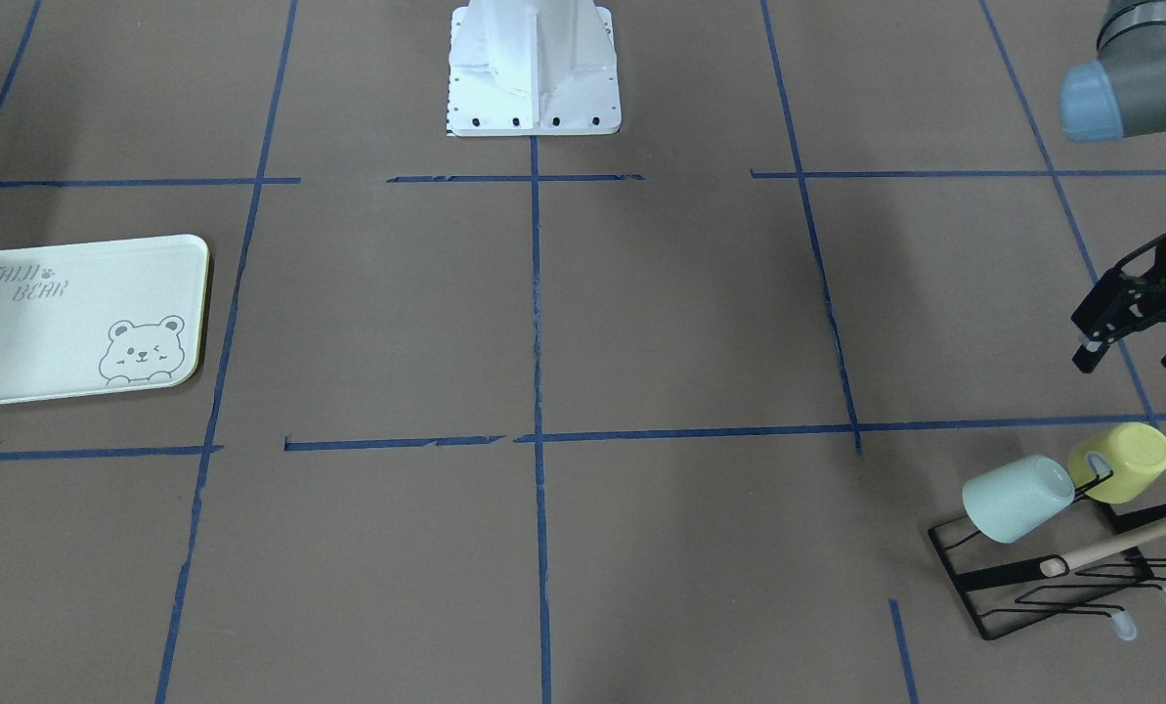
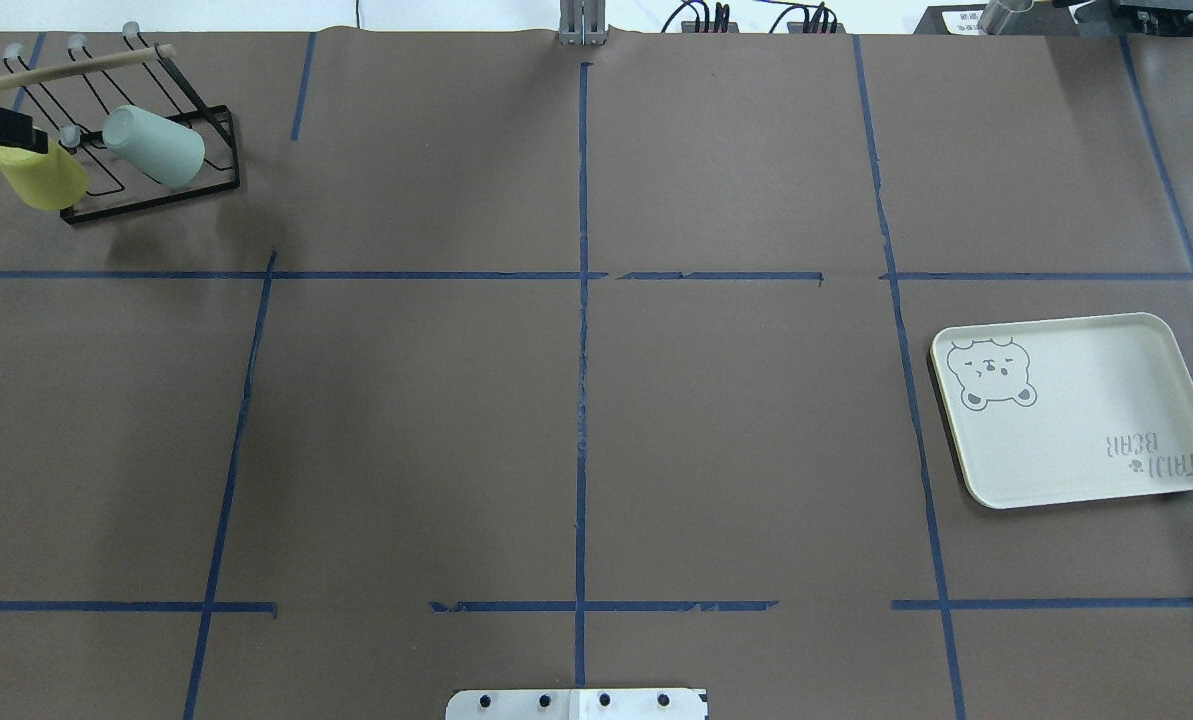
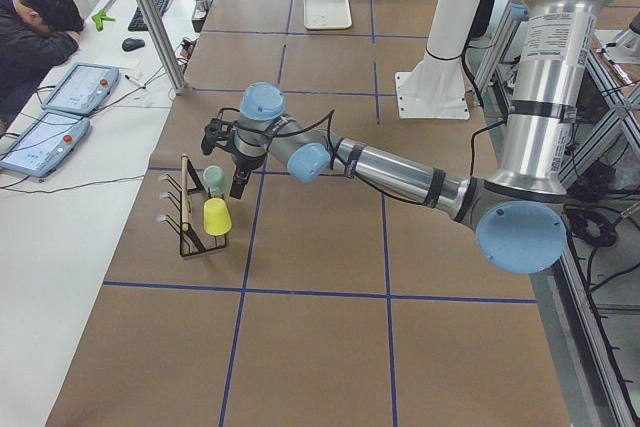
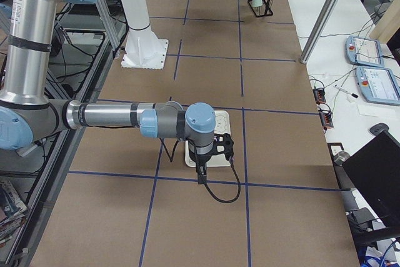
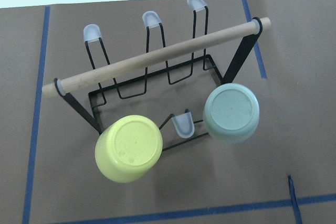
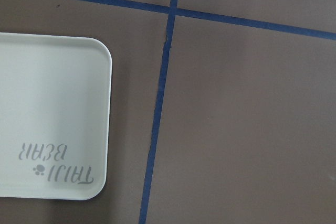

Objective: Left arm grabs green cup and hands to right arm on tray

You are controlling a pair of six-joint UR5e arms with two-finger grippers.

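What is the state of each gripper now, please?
Left gripper: open, holding nothing.
Right gripper: open, holding nothing.

A yellow cup sat tipped, bottom up, on a peg of a black wire rack, and a wooden stick ran across the top of the rack. The rack stood near a corner of a table covered in brown paper, with blue tape lines making big squares. At a white side table just beside it, a person in a dark top leaned with head down, near two tablets, a keyboard and a mouse.
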